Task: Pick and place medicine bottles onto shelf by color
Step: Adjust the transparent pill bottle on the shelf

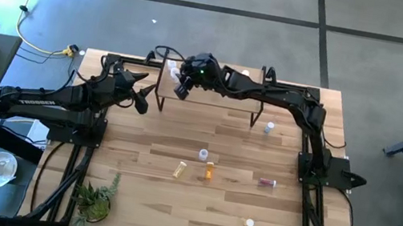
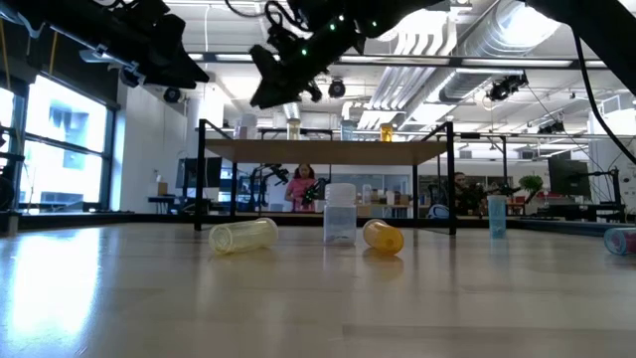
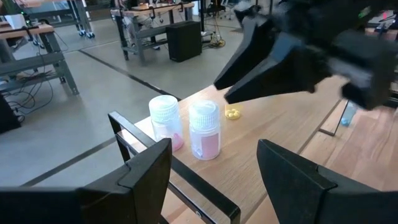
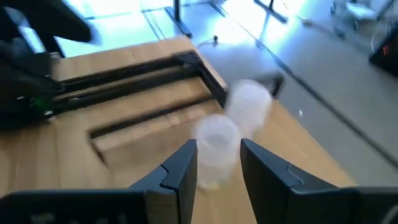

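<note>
While the right gripper (image 1: 183, 87) hangs above the left end of the shelf (image 1: 212, 98), its jaws stand only a little apart. The left wrist view shows nothing between them, so it reads as released rather than grasping. Two medicine bottles, the first capped bottle (image 3: 165, 121) and the second capped bottle (image 3: 204, 127), stand just below and slightly beyond its fingertips. They are side by side at the shelf's corner, long axes upright, white caps uppermost, and clear of both grippers. The left gripper (image 1: 142, 91) waits just off the same shelf end with its jaws spread wide and empty, facing those two bottles from the side. A third shelf bottle (image 1: 246, 73) stands well apart, toward the far end of the board from the right gripper. Other bottles are on the table (image 1: 170, 205), well away from both grippers on the near side of the shelf. The clear bottle (image 2: 340, 214) stands upright. The pale yellow bottle (image 2: 243, 236) and the amber bottle (image 2: 383, 236) lie on their sides to either side of it. The bluish bottle (image 2: 496, 216) stands upright farther toward the right arm's base. Judging by position, neither gripper is clearly nearer to the central trio, and the lying bottles would call for a grasp across their horizontal axes.
</note>
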Tool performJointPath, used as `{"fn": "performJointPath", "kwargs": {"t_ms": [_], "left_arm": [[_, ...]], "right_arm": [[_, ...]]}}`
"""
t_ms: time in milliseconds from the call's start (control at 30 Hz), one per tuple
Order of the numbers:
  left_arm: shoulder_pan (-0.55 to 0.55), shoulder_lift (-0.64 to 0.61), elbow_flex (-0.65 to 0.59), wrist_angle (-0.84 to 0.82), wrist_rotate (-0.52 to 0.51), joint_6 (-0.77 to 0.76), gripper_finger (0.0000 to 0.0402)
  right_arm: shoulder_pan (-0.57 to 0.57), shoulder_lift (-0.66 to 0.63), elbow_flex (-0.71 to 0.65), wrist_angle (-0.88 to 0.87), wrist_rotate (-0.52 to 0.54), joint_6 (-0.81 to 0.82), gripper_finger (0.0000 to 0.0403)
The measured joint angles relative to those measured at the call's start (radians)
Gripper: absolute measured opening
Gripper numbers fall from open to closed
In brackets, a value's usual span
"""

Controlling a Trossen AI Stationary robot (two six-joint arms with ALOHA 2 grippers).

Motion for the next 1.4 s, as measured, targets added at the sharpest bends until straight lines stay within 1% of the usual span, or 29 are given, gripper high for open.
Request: {"fn": "performJointPath", "kwargs": {"t_ms": [100, 300, 567, 967, 1233, 1400], "left_arm": [[0.000, 0.000, 0.000, 0.000, 0.000, 0.000, 0.0227], [0.000, 0.000, 0.000, 0.000, 0.000, 0.000, 0.0227], [0.000, 0.000, 0.000, 0.000, 0.000, 0.000, 0.0227], [0.000, 0.000, 0.000, 0.000, 0.000, 0.000, 0.0227], [0.000, 0.000, 0.000, 0.000, 0.000, 0.000, 0.0227], [0.000, 0.000, 0.000, 0.000, 0.000, 0.000, 0.0227]], "right_arm": [[0.009, -0.003, 0.071, -0.015, 0.005, -0.057, 0.0112], [-0.016, -0.006, 0.170, -0.083, 0.035, -0.089, 0.0112], [-0.039, 0.035, 0.172, -0.179, 0.032, -0.046, 0.0112], [-0.034, 0.094, 0.173, -0.185, 0.042, -0.035, 0.0112], [-0.033, 0.097, 0.173, -0.190, 0.048, -0.035, 0.0112], [-0.034, 0.106, 0.172, -0.192, 0.018, -0.035, 0.0112]]}}
